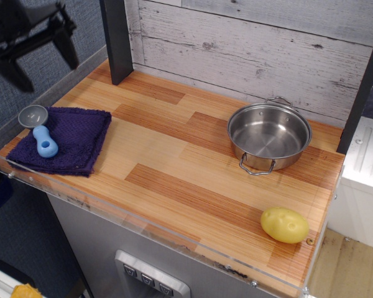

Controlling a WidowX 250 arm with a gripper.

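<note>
Tabletop [174, 149]: wood-grain planks, striped tan and brown, smooth, low sheen. Pot [267, 139]: polished stainless steel, mirror-bright inside. Cloth [81, 133]: purple terry, nubby, matt. Scoop [43, 135] on it: glossy blue plastic handle, dull grey metal head. Potato [285, 225]: yellow, smooth, waxy plastic look. Back wall [255, 43]: whitewashed boards, rough, weathered. Front guard [174, 234]: clear acrylic.

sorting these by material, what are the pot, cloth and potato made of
The pot looks like polished stainless steel: mirror-like reflections. The cloth is dark purple fabric, maybe terry: fuzzy matte nap. The potato is smooth, slightly glossy yellow, probably plastic, though a real one can't be ruled out.
</note>
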